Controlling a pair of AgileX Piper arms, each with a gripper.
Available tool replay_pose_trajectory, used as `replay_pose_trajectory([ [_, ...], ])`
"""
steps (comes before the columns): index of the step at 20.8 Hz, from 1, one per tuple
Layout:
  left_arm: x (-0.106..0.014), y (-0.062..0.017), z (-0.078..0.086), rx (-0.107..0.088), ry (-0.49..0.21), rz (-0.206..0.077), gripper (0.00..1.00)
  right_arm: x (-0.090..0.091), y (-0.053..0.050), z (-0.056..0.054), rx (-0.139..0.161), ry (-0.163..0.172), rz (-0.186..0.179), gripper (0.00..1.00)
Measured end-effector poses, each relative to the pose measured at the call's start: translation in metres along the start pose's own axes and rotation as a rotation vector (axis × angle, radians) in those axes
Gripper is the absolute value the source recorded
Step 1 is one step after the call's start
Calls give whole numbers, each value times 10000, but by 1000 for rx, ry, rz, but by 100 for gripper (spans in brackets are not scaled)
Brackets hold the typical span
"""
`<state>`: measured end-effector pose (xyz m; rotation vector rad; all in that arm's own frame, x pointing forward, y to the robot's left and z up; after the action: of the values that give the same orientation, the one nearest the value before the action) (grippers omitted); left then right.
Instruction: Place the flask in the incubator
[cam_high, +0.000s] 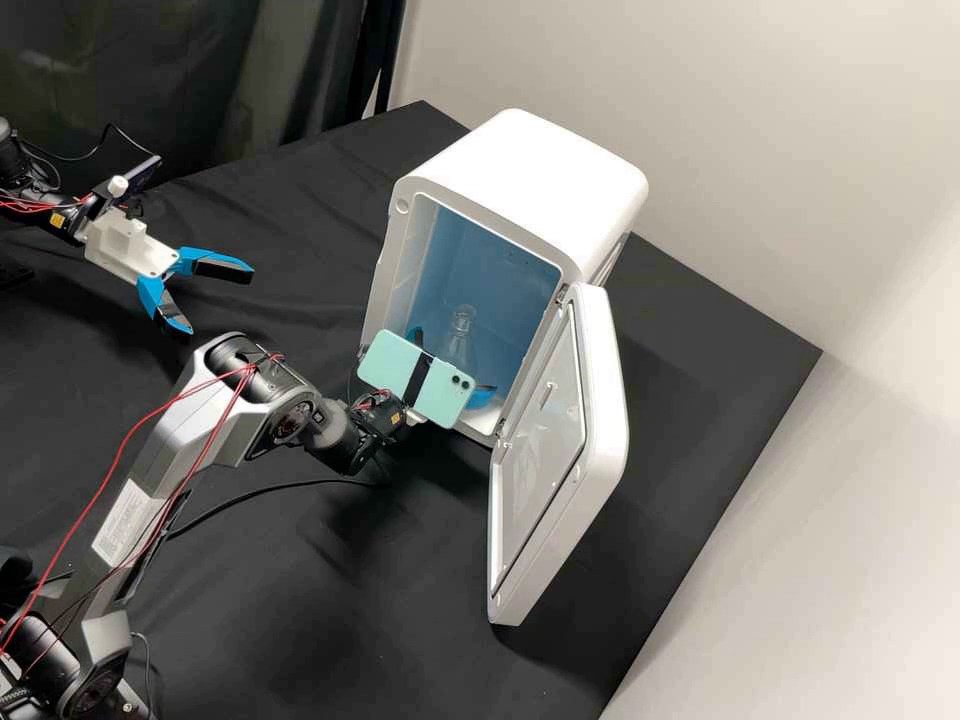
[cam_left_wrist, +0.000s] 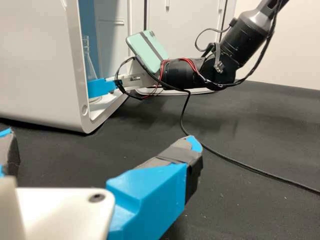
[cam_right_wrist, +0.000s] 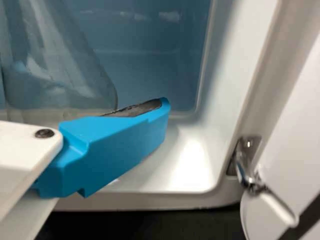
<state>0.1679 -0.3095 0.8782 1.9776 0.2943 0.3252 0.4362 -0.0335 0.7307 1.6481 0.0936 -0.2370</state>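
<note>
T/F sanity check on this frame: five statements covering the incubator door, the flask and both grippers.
1. The incubator has its door swung open. True.
2. The flask is inside the incubator. True.
3. The left gripper holds the flask. False: its jaws are open and empty, and it is above the bench, well away from the incubator.
4. The flask lies on its side. False: it stands upright, neck up.
5. The right gripper is inside the incubator's opening, next to the flask. True.
</note>
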Motion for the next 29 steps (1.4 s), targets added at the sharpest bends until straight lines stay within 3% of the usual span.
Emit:
replay_pose_trajectory([
  [8,0,0,0,0,0,0,100,-209,22,-55,0,23,11,100],
  [18,9,-6,22,2,-11,-4,100,-434,-29,2,0,14,-3,100],
  [24,3,19,39,10,-16,8,100,-551,-4,1,2,39,22,100],
  [29,2,22,40,11,-16,9,100,-642,33,5,4,39,31,100],
])
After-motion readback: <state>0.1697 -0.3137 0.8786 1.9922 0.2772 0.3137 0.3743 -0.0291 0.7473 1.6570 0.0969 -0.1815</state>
